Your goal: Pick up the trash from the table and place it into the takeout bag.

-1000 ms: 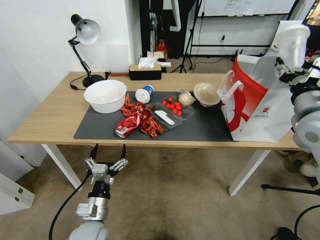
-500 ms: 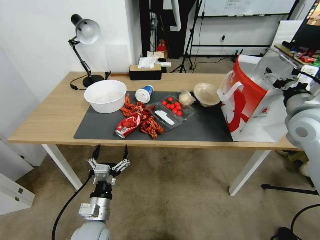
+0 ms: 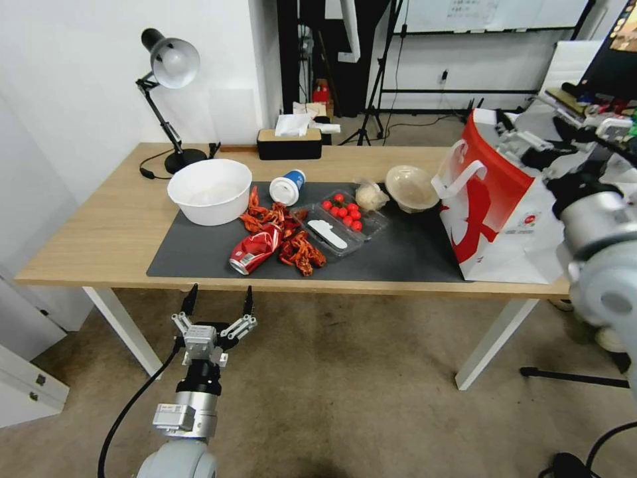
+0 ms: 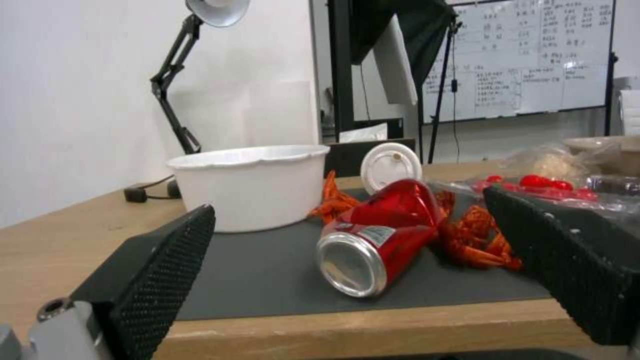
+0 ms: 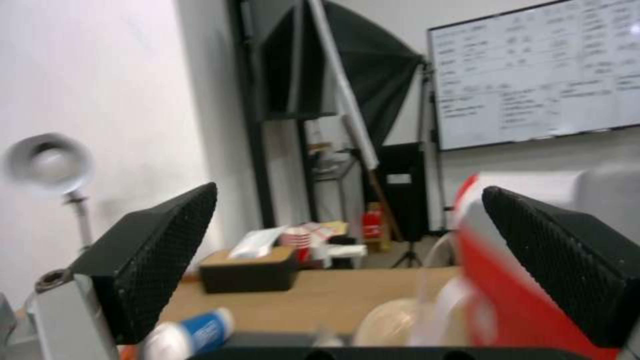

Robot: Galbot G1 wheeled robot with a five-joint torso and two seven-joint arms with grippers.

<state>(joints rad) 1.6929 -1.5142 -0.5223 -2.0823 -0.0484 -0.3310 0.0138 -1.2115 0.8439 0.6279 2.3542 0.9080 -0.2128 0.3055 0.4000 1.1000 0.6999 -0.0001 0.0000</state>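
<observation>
1. Right gripper (image 3: 514, 133): positioned above the open top of the bag (image 3: 504, 219), fingers (image 5: 160, 250) spread, nothing between them.
2. Left gripper (image 3: 217, 299): fingers spread and empty, held just in front of the table (image 3: 93, 232), facing the can (image 4: 373, 240).
3. Bag: stands upright at the right end of the table.
4. Can: lies on its side on the mat (image 3: 411, 255), touching the crayfish shells (image 3: 298, 249).
5. Paper cup (image 3: 287, 186): lies on its side behind the shells, near the white bowl (image 3: 210, 191).
6. Beige bowl (image 3: 410, 187): tilted, just left of the bag, with the wrapper (image 3: 369, 196) beside it.
</observation>
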